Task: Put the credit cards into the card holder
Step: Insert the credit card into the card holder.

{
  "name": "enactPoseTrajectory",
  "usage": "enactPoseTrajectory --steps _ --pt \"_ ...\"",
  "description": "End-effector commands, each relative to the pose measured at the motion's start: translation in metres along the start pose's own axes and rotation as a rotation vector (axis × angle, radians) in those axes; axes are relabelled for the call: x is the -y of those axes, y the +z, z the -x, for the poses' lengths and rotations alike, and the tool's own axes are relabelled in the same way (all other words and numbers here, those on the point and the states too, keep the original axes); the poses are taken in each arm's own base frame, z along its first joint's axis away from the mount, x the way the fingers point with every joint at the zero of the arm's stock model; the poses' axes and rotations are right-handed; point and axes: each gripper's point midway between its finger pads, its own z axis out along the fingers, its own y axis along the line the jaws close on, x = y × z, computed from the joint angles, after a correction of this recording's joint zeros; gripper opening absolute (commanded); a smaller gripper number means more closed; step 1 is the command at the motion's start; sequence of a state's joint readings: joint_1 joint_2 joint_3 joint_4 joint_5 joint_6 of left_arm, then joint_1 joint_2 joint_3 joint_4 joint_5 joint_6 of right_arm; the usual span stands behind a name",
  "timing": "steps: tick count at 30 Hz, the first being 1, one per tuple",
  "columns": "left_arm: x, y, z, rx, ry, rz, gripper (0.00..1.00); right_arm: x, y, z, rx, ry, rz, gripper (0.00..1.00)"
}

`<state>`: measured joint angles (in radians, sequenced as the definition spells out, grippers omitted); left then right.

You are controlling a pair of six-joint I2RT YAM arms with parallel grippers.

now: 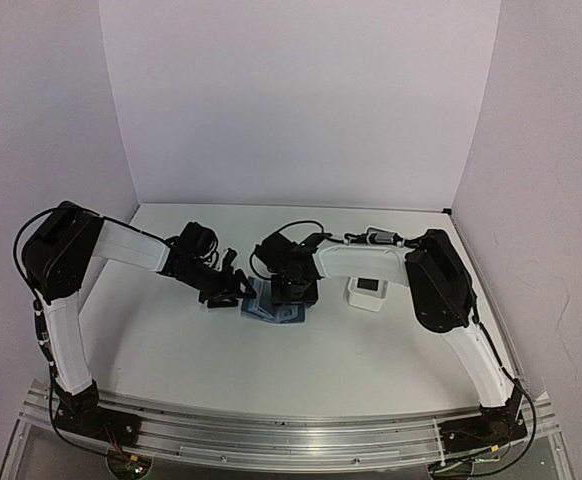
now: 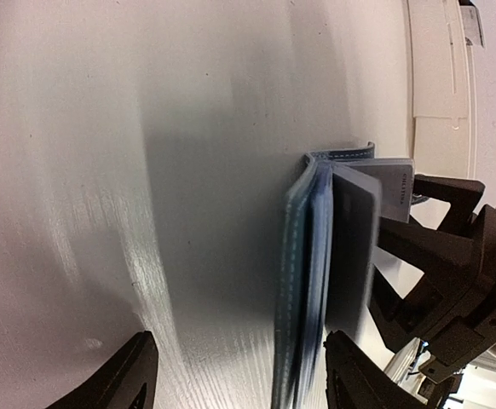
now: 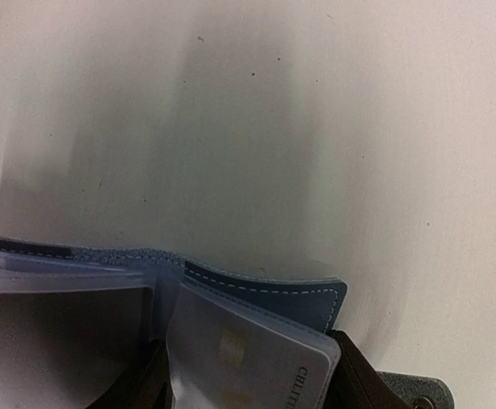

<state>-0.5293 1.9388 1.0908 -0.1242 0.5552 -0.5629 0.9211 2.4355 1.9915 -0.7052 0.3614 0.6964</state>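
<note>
1. Holder sits open mid-table, between my two wrists. The tray is just beside it on my R. In the L wrist view it's edge-on w/ leaves fanned, so the slots face my R arm. I judge that's the point: one arm steadies, the other feeds.
2. Card is pale, w/ chip + print showing. It lies over the blue cover's corner at the inner leaves and isn't seated in a slot, as far as I can see.
3. R gripper: jaws abt half closed. The card fills the gap w/ an edge at each finger, so it looks closed on the card by two opposite edges. How firm, I can't tell. Gripping by the edges leaves the flat face free to slide under a sleeve.
4. L gripper: jaws wide, straddling the holder's near end. One finger is well apart from the cover and the other is near the leaves, w/ no contact I can make out. It has hold of nothing. I reckon it's poised to brace the holder so it won't skid when the card pushes in.
5. There's a dark patch behind the clear sleeve in the R wrist view. It could be the 2nd card or just shadow; I can't tell.
6. Step in hand, my guess: lining the card up w/ a slot mouth — early-to-mid task. Risk: the card catches a sleeve lip and shoves the holder.
</note>
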Motion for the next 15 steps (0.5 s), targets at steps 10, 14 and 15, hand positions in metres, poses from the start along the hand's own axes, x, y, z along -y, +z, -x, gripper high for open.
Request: enactPoseTrajectory --steps 10,14,15 --pt "0.005 0.012 -0.018 -0.059 0.026 -0.073 0.63 -0.024 -0.021 -0.002 -0.043 -0.026 0.124 0.75" --pt "0.005 0.013 -0.02 -0.062 0.021 -0.086 0.5 -0.027 -0.038 0.015 0.011 -0.025 0.136 0.75" --pt "0.006 0.013 -0.018 -0.058 0.024 -0.089 0.46 -0.027 -0.04 0.016 0.015 -0.024 0.136 0.74"
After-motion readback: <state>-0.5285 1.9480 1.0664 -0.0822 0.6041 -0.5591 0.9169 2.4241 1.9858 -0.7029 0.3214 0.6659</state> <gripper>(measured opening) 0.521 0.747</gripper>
